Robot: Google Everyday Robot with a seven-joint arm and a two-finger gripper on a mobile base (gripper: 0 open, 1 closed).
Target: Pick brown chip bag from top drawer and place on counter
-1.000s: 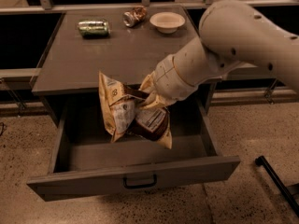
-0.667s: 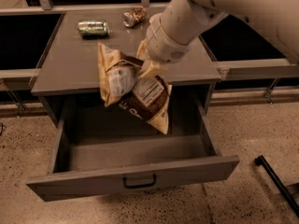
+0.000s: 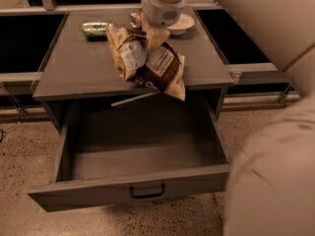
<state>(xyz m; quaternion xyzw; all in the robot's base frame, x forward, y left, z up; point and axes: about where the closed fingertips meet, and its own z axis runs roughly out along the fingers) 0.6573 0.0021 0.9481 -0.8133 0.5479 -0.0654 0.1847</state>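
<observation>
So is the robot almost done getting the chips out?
Nearly. Done: the brown chip bag is out, and the top drawer lies open with only a thin light rod showing inside. In hand: the gripper holds the bag above the counter, its lower corner hanging past the front edge. Left: set it down and let go.

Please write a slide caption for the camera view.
End effector holds crinkled brown and cream chip bag over front edge of flat grey counter, above open grey metal drawer.
</observation>
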